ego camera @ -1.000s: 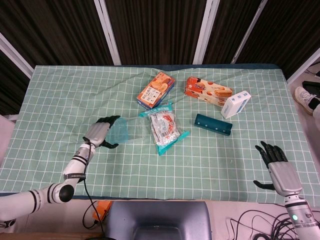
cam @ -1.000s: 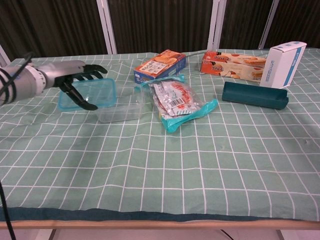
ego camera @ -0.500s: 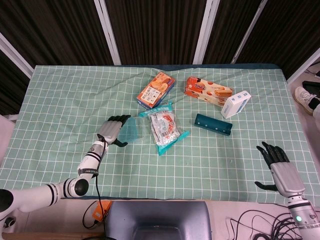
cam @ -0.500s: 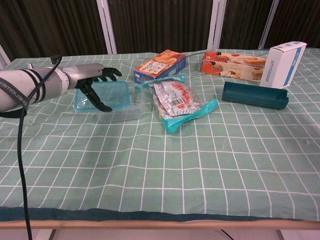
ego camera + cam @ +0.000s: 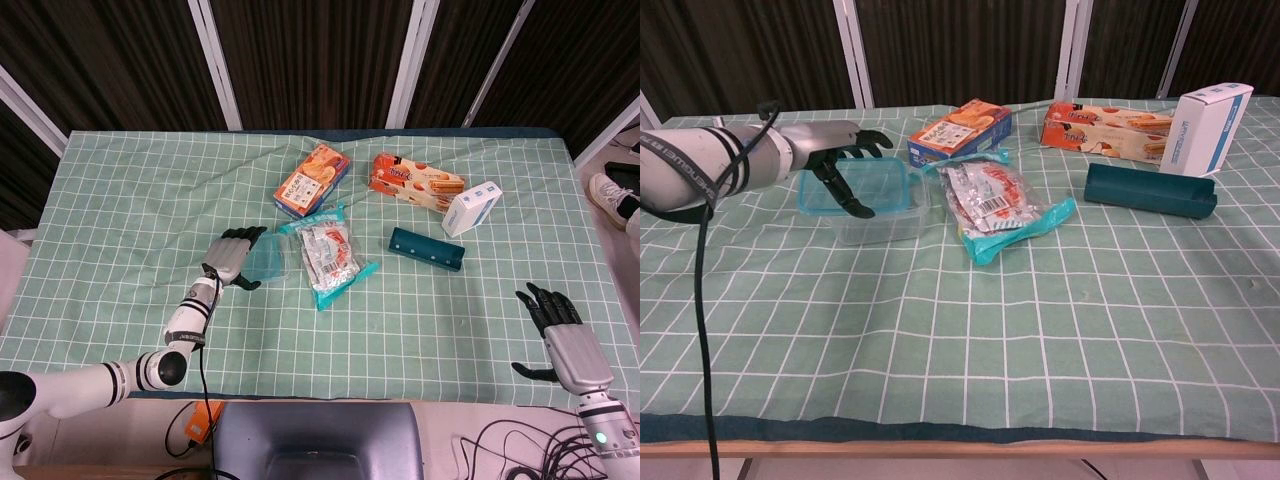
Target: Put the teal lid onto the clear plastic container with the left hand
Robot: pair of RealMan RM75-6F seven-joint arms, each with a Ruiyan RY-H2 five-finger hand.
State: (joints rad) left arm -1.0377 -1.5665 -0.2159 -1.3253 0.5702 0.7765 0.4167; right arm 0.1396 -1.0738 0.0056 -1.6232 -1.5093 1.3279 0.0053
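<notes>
- Left robot hand (image 5: 845, 160) has the teal lid (image 5: 862, 186) pinched, thumb across its near edge and the other fingers draped over its top edge
- The lid sits right above the clear plastic container (image 5: 883, 218), overhanging it on the left and not seated flat; whether it touches the rim I cannot tell
- From the head view the left robot hand (image 5: 232, 258) and lid (image 5: 264, 263) cover most of the container, which stands just beside the crinkly snack bag (image 5: 328, 254)
- Right robot hand (image 5: 555, 325) hovers low by the near right corner of the worktop (image 5: 120, 190), fingers spread, holding nothing, well apart from everything else
- Behind the snack bag (image 5: 998, 205), an orange biscuit box (image 5: 961, 130) lies on the green checked cloth
- Further right there is a long orange carton (image 5: 1106, 130), with a white and blue box (image 5: 1205, 128) standing upright just beside it
- A dark teal case (image 5: 1150, 190) lies in front of that white box, near the bag but not touching it
</notes>
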